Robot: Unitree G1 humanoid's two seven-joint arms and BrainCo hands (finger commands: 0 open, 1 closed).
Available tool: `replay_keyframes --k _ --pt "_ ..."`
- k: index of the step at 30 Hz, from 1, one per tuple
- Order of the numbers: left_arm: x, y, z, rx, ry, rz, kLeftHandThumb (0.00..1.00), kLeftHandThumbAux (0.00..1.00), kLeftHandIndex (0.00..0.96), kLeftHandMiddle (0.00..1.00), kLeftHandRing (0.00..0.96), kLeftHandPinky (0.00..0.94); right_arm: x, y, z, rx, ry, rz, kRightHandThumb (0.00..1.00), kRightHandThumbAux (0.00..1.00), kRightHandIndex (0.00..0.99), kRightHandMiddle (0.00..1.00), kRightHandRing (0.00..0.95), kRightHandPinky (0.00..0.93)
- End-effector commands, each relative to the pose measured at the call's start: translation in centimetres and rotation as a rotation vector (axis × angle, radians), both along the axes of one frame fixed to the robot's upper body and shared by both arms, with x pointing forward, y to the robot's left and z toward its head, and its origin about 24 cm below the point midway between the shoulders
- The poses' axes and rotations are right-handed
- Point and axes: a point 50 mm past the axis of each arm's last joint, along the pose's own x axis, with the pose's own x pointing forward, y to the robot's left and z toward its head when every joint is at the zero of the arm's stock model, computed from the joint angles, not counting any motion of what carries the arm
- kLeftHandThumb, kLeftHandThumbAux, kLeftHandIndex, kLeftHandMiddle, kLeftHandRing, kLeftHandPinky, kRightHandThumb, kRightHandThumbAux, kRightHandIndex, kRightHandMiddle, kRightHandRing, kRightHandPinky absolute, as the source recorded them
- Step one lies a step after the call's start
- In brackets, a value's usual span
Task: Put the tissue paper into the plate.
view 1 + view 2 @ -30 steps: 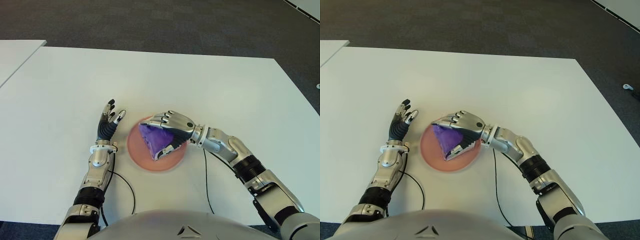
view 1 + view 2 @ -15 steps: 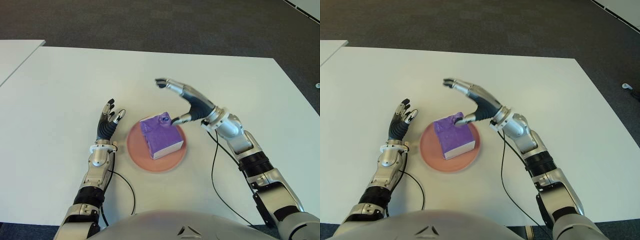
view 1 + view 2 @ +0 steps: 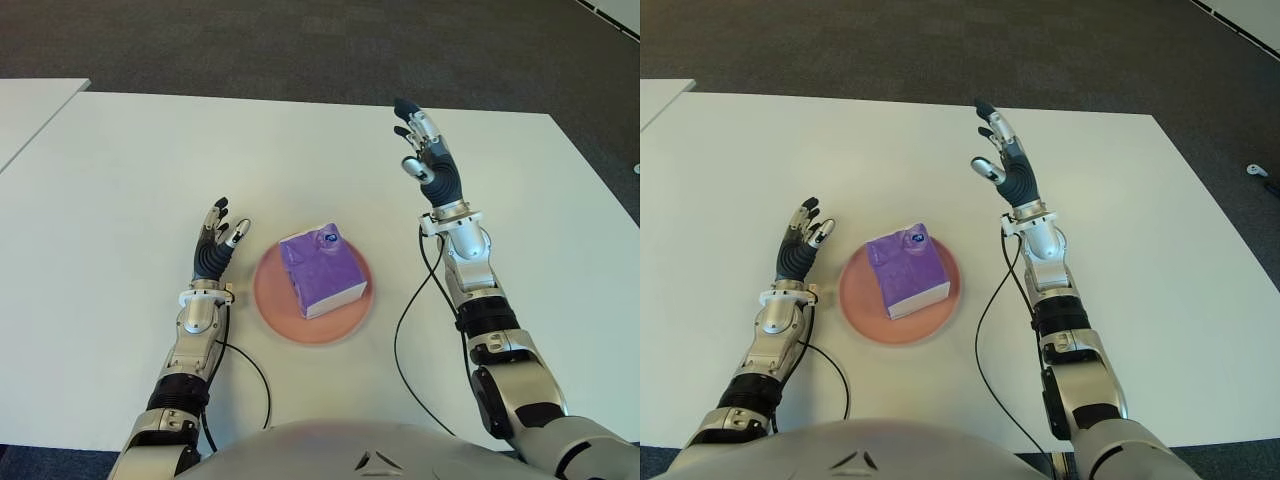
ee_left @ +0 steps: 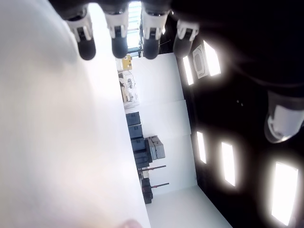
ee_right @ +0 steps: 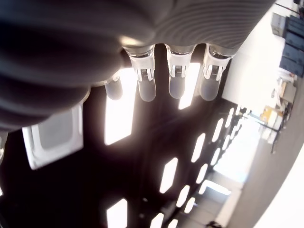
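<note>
Purple tissue paper pack (image 3: 321, 270) lying inside the pink plate (image 3: 272, 297), a little below centre of the eye views, one corner turned toward the upper part of the frame and a small printed mark near that corner; pack fully within the rim, resting slightly toward the plate's right half, with a crescent of bare pink showing on the left. Plate flat on the white table (image 3: 120, 170), a thin black cable (image 3: 405, 320) looping across the table just to its right. Left hand (image 3: 215, 245) just left of the plate, near its rim but apart from it, fingers extended and loosely fanned, gripping nothing. Right hand (image 3: 425, 160) in the upper right of the frame, well apart from plate and pack, raised with palm turned inward, fingers straight and spread, thumb out to the side, nothing between them; same spread reading in the right wrist view, fingertips (image 5: 176, 80) straight against the ceiling lights. Placement judged done, with only the retreat left. Best handled by carrying the right arm away along a high, wide line clear of the pack's raised corner, minding the cable so that no loop drags against the plate rim, and leaving the left hand off the plate's edge.
</note>
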Motion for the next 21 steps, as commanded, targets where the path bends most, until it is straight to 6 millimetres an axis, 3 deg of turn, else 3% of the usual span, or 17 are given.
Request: replay_keyframes --k 1,9,13,21 --pt "-1.6 0.1 -2.1 -0.008 0.116 0.024 0.0 0.392 0.0 0.0 0.0 0.0 -0.2 -0.7 0.0 0.154 -0.007 -0.038 0.051 0.34 0.0 0.0 0.0 0.0" --pt "-1.7 0.1 -2.1 -0.01 0.118 0.017 0.0 0.393 0.0 0.0 0.0 0.0 -0.4 -1.1 -2.8 0.314 0.114 -0.121 0.003 0.378 0.0 0.0 0.0 0.0" --pt "-1.7 0.1 -2.1 -0.015 0.122 0.017 0.0 0.393 0.0 0.0 0.0 0.0 -1.2 -1.8 -5.8 0.35 0.204 -0.174 0.0 0.402 0.0 0.0 0.0 0.0" --pt "-1.9 0.1 -2.2 -0.014 0.123 0.017 0.0 0.396 0.0 0.0 0.0 0.0 -1.4 -1.8 -6.0 0.352 0.201 -0.175 0.0 0.414 0.0 0.0 0.0 0.0"
